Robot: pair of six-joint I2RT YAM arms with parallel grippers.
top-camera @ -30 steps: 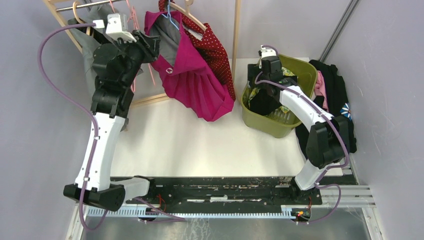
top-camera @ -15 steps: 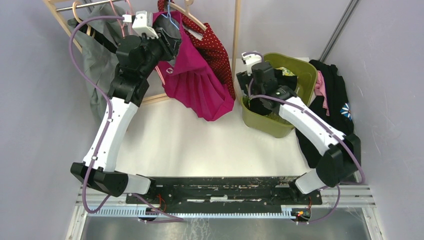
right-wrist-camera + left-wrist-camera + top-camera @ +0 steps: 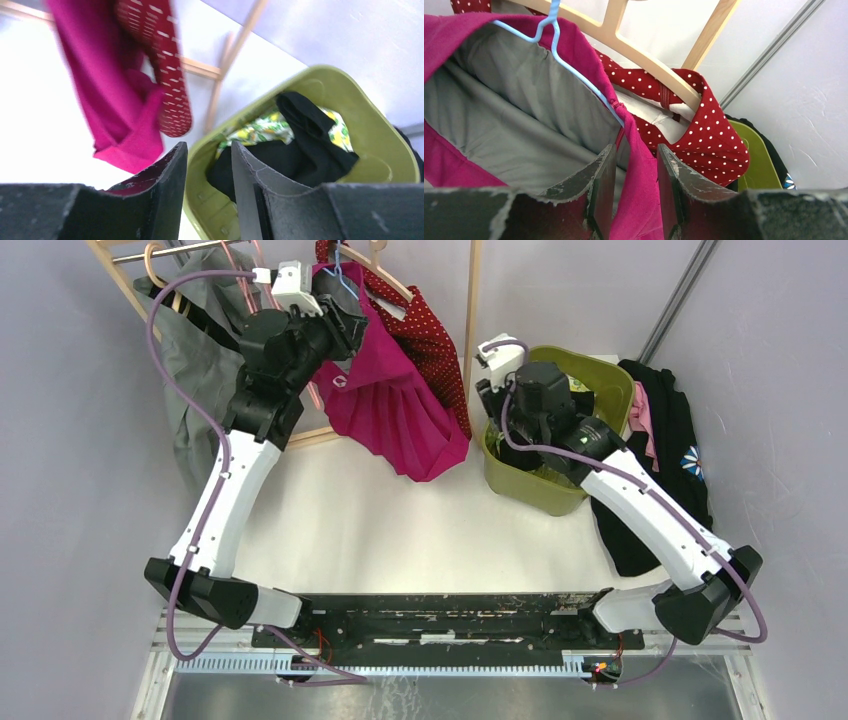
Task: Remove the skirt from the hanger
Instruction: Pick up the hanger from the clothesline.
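The magenta skirt (image 3: pixel 395 415) with grey lining hangs from a light blue wire hanger (image 3: pixel 555 35) on the rack at the back. My left gripper (image 3: pixel 635 150) is up at its waistband. Its jaws stand open on either side of the magenta edge (image 3: pixel 639 200), with gaps showing beside the fabric. From above, the left gripper (image 3: pixel 345 312) sits right by the hanger's hook. My right gripper (image 3: pixel 209 145) is open and holds nothing; it hovers over the left rim of the green basket (image 3: pixel 350 95), pointing toward the skirt (image 3: pixel 115 105).
A red polka-dot garment (image 3: pixel 432 340) on a wooden hanger (image 3: pixel 644 55) hangs just behind the skirt. A grey garment (image 3: pixel 190 365) hangs at the rack's left. The green basket (image 3: pixel 530 485) holds black and yellow-print clothes. Dark clothes (image 3: pixel 670 425) lie piled at the right. The rack's wooden post (image 3: pixel 472 310) stands between skirt and basket.
My left arm moved slightly right at the skirt's waistband. My right arm rose out of the basket and shifted left, its jaws narrowing.
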